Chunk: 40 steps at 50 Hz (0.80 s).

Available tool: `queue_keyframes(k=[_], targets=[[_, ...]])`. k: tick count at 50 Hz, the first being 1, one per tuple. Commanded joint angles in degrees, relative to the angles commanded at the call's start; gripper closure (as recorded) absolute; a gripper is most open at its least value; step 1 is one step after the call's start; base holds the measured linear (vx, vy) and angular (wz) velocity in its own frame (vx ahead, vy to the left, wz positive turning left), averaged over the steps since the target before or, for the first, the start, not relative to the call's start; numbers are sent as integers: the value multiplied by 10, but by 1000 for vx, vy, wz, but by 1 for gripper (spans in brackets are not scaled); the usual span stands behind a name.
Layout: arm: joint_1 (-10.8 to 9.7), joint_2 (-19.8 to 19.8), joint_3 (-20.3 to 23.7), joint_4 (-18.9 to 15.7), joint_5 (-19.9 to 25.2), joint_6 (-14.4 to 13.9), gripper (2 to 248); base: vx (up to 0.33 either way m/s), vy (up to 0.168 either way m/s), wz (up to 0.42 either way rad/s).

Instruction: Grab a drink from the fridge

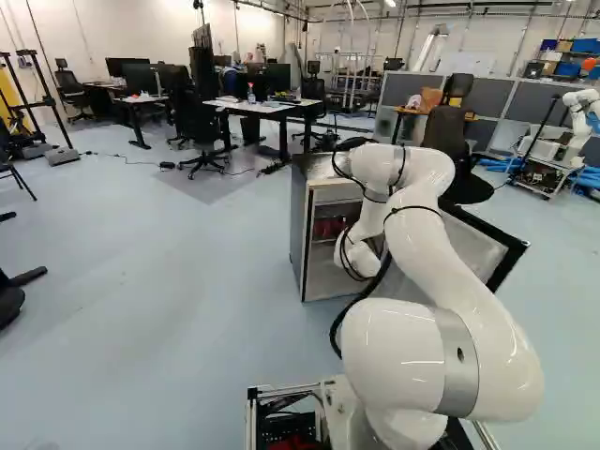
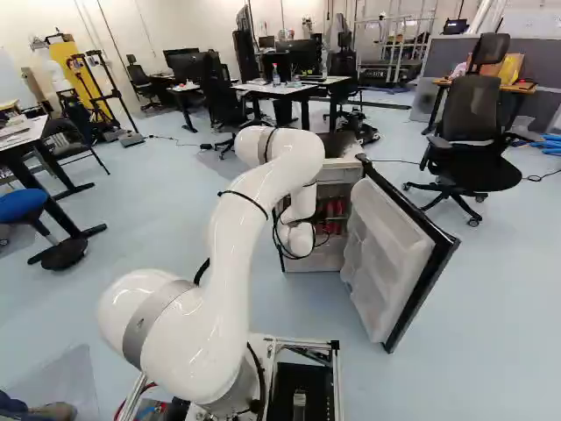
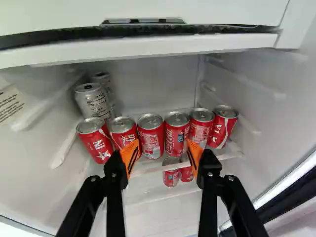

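Observation:
The fridge (image 1: 298,230) stands open ahead of the base, with red cans showing inside in the right base view. Its interior hides the gripper from both base views. In the wrist view my gripper (image 3: 163,157) is open, fingers wide apart with orange pads (image 3: 130,155) facing inward. Several red cans stand in a row on a shelf ahead of it; a red can (image 3: 151,136) and another red can (image 3: 176,134) are ahead of the gap. Silver cans (image 3: 93,101) stand behind one end of the row. Lower red cans (image 3: 171,177) show between the fingers, beneath the shelf.
The fridge door (image 2: 390,254) is swung out to the right of the arm. A black office chair (image 2: 469,140) stands beyond it. Desks (image 1: 253,106) are farther back, and another robot (image 1: 583,108) is at the right of the left base view.

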Motion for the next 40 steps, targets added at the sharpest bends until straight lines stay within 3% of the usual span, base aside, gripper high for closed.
queue_keyframes(k=[15,16,40], targets=[[0,0,0,0,0,0,102,0,0,0],[0,0,0,0,0,0,112,0,0,0],[0,-1,-3,0,0,0,110,0,0,0]])
